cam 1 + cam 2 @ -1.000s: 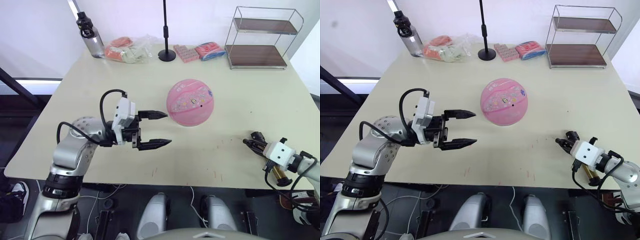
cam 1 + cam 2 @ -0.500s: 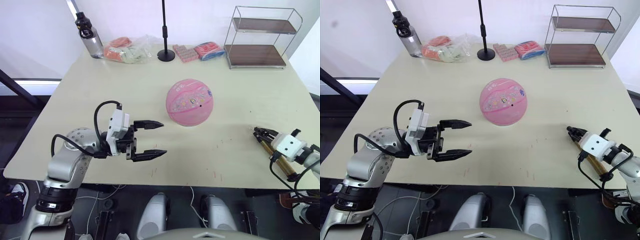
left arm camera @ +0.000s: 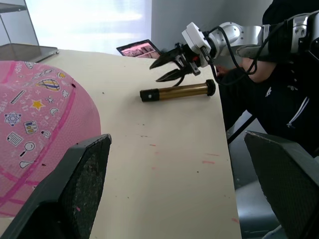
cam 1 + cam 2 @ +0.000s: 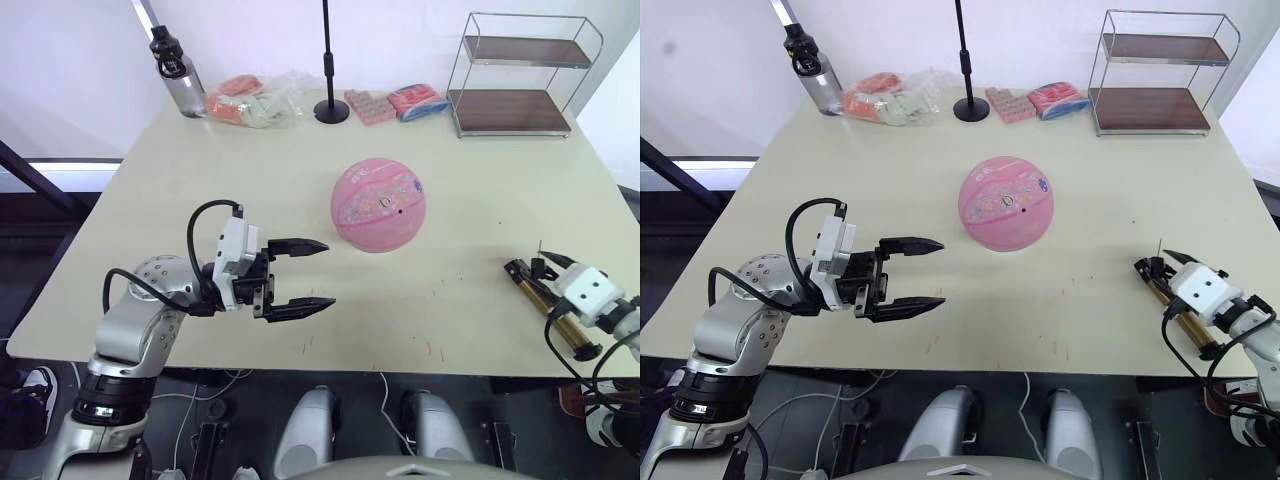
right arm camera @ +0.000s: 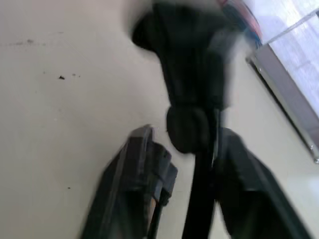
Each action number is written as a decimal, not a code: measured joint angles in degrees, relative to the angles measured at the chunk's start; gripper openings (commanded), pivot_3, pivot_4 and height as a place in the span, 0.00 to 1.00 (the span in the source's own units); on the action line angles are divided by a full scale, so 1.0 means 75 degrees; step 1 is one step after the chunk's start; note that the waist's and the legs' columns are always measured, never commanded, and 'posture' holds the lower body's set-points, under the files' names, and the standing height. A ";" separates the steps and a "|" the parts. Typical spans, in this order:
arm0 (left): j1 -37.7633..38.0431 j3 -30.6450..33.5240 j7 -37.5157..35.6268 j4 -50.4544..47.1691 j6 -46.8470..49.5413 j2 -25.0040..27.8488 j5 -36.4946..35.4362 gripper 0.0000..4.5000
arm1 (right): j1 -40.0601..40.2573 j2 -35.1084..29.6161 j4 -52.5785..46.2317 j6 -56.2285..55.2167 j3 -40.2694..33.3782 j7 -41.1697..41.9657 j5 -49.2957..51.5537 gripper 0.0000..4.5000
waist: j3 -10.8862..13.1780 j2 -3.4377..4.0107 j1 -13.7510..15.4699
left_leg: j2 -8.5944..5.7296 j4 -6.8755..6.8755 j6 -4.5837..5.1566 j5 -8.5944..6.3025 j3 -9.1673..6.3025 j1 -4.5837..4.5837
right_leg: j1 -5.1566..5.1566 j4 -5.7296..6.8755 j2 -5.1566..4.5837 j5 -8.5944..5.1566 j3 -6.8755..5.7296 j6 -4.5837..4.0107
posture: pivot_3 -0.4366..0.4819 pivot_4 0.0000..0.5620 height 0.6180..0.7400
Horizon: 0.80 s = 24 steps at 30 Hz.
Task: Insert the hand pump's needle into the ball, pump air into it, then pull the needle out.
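Our left claw (image 4: 306, 272) is hovering over the bench (image 4: 180, 190) with its two black fingers spread wide and nothing between them, pointing toward the pink ball (image 4: 379, 204), which is sitting just beyond the fingertips near the middle of the bench, with a small gap between them. In the left wrist view the ball (image 3: 35, 134) is looming close on one side.

Our right claw (image 3: 168, 63) is sitting at the near right edge of the bench, right over the pump (image 4: 548, 317), its fingers parted in the left wrist view; it is opening and gripping nothing. The gold pump barrel (image 3: 175, 91) is lying flat on the bench beside that claw, well apart from the ball. A thin needle (image 4: 540, 249) is sticking up just above the claw.

Along the far edge of the bench we are seeing a water bottle (image 4: 175, 72), a plastic bag (image 4: 254, 100), a black stand (image 4: 330, 108) and a wire shelf (image 4: 520, 75).
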 measured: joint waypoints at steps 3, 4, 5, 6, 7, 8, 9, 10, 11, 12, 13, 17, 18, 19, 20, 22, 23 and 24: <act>-0.0003 -0.0003 0.0042 -0.0001 0.0000 -0.0002 -0.0003 1.00 | 0.0115 0.0002 -0.0297 0.0325 -0.0363 0.0005 0.0404 0.97 | 0.0000 0.0000 -0.0010 | 0.0009 0.0002 0.0001 -0.0001 0.0015 0.0012 | 0.0000 0.0003 0.0010 -0.0001 0.0018 -0.0005 | 0.48 0.27 1.00; -0.0002 -0.0003 0.0045 -0.0001 -0.0001 -0.0002 -0.0004 1.00 | 0.0140 0.0003 -0.0338 0.0353 -0.0409 0.0008 0.0474 0.99 | 0.0000 0.0000 -0.0010 | 0.0010 0.0002 0.0001 0.0000 0.0015 0.0012 | 0.0000 0.0003 0.0011 -0.0001 0.0018 -0.0006 | 0.48 0.27 1.00; -0.0004 -0.0005 0.0053 0.0000 -0.0002 -0.0006 -0.0004 1.00 | 0.0196 0.0031 -0.0451 0.0511 -0.0558 0.0009 0.0659 0.99 | 0.0000 0.0000 -0.0006 | 0.0014 0.0002 0.0001 0.0000 0.0016 0.0013 | 0.0000 0.0004 0.0015 -0.0001 0.0020 -0.0006 | 0.48 0.27 1.00; -0.0006 -0.0005 0.0056 0.0000 -0.0004 -0.0008 -0.0004 1.00 | 0.0209 0.0037 -0.0513 0.0625 -0.0682 0.0005 0.0817 0.99 | 0.0000 0.0000 -0.0005 | 0.0016 0.0002 0.0001 0.0000 0.0015 0.0013 | 0.0000 0.0004 0.0031 -0.0001 0.0037 -0.0006 | 0.48 0.27 1.00; -0.0009 -0.0009 0.0060 0.0000 -0.0006 -0.0021 -0.0004 1.00 | 0.0253 0.0038 -0.0612 0.0773 -0.0874 0.0024 0.1022 0.99 | 0.0000 0.0000 -0.0005 | 0.0018 0.0002 0.0000 0.0000 0.0017 0.0013 | 0.0000 0.0004 0.0058 -0.0001 0.0076 -0.0006 | 0.48 0.27 1.00; -0.0008 -0.0009 0.0061 0.0001 -0.0006 -0.0022 -0.0004 1.00 | 0.0269 0.0037 -0.0646 0.0830 -0.0949 0.0038 0.1110 0.99 | 0.0000 0.0000 -0.0005 | 0.0019 0.0002 0.0000 0.0000 0.0018 0.0013 | 0.0000 0.0004 0.0062 -0.0001 0.0083 -0.0007 | 0.48 0.27 1.00; -0.0015 -0.0018 0.0064 0.0001 -0.0010 -0.0037 -0.0004 1.00 | 0.0371 0.0037 -0.0789 0.1005 -0.1144 0.0153 0.1379 0.99 | 0.0000 0.0001 -0.0004 | 0.0020 0.0002 0.0000 0.0000 0.0020 0.0013 | -0.0001 0.0004 0.0067 -0.0001 0.0090 -0.0008 | 0.48 0.27 1.00; -0.0014 -0.0019 0.0064 0.0001 -0.0010 -0.0038 -0.0004 1.00 | 0.0441 0.0035 -0.0853 0.1098 -0.1244 0.0216 0.1521 0.99 | 0.0000 0.0000 -0.0003 | 0.0020 0.0002 0.0001 0.0000 0.0022 0.0013 | -0.0001 0.0004 0.0068 -0.0001 0.0092 -0.0008 | 0.48 0.27 1.00; -0.0013 -0.0020 0.0064 0.0002 -0.0011 -0.0041 -0.0004 1.00 | 0.0522 0.0032 -0.0913 0.1213 -0.1347 0.0313 0.1667 0.99 | 0.0000 0.0000 0.0004 | 0.0020 0.0001 0.0001 0.0000 0.0025 0.0013 | -0.0001 0.0003 0.0068 -0.0001 0.0092 -0.0008 | 0.48 0.27 1.00; -0.0014 -0.0023 0.0063 0.0003 -0.0011 -0.0041 -0.0004 1.00 | 0.0673 0.0004 -0.1001 0.1446 -0.1476 0.0465 0.1857 0.99 | 0.0000 0.0000 0.0013 | 0.0020 0.0002 0.0001 -0.0001 0.0035 0.0013 | -0.0001 0.0003 0.0067 -0.0001 0.0094 -0.0008 | 0.48 0.27 1.00; -0.0013 -0.0023 0.0064 0.0004 -0.0012 -0.0041 -0.0004 1.00 | 0.0766 -0.0032 -0.1028 0.1580 -0.1510 0.0553 0.1944 0.99 | -0.0001 0.0000 0.0011 | 0.0020 0.0002 0.0001 -0.0001 0.0042 0.0013 | -0.0001 0.0003 0.0067 -0.0001 0.0095 -0.0009 | 0.48 0.27 1.00; -0.0024 -0.0047 0.0062 0.0011 -0.0016 -0.0062 -0.0001 1.00 | 0.1389 -0.0262 -0.1172 0.2415 -0.1727 0.1116 0.2282 0.99 | -0.0002 0.0002 0.0011 | 0.0020 0.0002 0.0002 -0.0001 0.0070 0.0018 | -0.0001 0.0003 0.0069 -0.0002 0.0115 -0.0010 | 0.48 0.27 1.00; -0.0028 -0.0053 0.0060 0.0014 -0.0017 -0.0073 -0.0001 1.00 | 0.1631 -0.0387 -0.1230 0.2678 -0.1793 0.1315 0.2386 0.99 | -0.0002 0.0004 0.0019 | 0.0019 0.0002 0.0003 -0.0001 0.0073 0.0018 | -0.0002 0.0003 0.0069 -0.0002 0.0117 -0.0010 | 0.48 0.27 1.00; -0.0033 -0.0059 0.0058 0.0020 -0.0017 -0.0078 -0.0001 1.00 | 0.1892 -0.0531 -0.1303 0.2967 -0.1869 0.1550 0.2513 0.99 | -0.0002 0.0003 0.0024 | 0.0019 0.0002 0.0003 -0.0002 0.0073 0.0017 | -0.0002 0.0003 0.0070 -0.0003 0.0118 -0.0010 | 0.48 0.27 1.00; -0.0046 -0.0070 0.0057 0.0046 -0.0017 -0.0088 0.0000 1.00 | 0.2194 -0.0634 -0.1375 0.3289 -0.2001 0.1834 0.2637 0.99 | -0.0003 0.0002 0.0016 | 0.0020 0.0002 0.0003 -0.0002 0.0074 0.0017 | -0.0002 0.0003 0.0071 -0.0003 0.0119 -0.0010 | 0.48 0.27 1.00; -0.0073 -0.0097 0.0056 0.0067 -0.0017 -0.0100 0.0001 1.00 | 0.2416 -0.0687 -0.1435 0.3501 -0.2106 0.2058 0.2684 0.99 | -0.0003 0.0002 0.0002 | 0.0021 0.0002 0.0004 -0.0002 0.0080 0.0024 | -0.0002 0.0003 0.0072 -0.0003 0.0133 -0.0009 | 0.48 0.27 1.00; -0.0079 -0.0098 0.0055 0.0067 -0.0017 -0.0105 0.0001 1.00 | 0.2517 -0.0697 -0.1462 0.3585 -0.2136 0.2158 0.2691 0.99 | -0.0003 0.0002 -0.0010 | 0.0025 0.0001 0.0004 -0.0002 0.0080 0.0032 | -0.0002 0.0003 0.0075 -0.0004 0.0146 -0.0007 | 0.48 0.27 1.00; -0.0082 -0.0099 0.0053 0.0067 -0.0017 -0.0106 0.0000 1.00 | 0.2584 -0.0698 -0.1468 0.3670 -0.2170 0.2224 0.2697 0.99 | -0.0003 0.0002 -0.0015 | 0.0027 0.0001 0.0004 -0.0003 0.0081 0.0039 | -0.0002 0.0005 0.0076 -0.0004 0.0158 -0.0006 | 0.48 0.27 1.00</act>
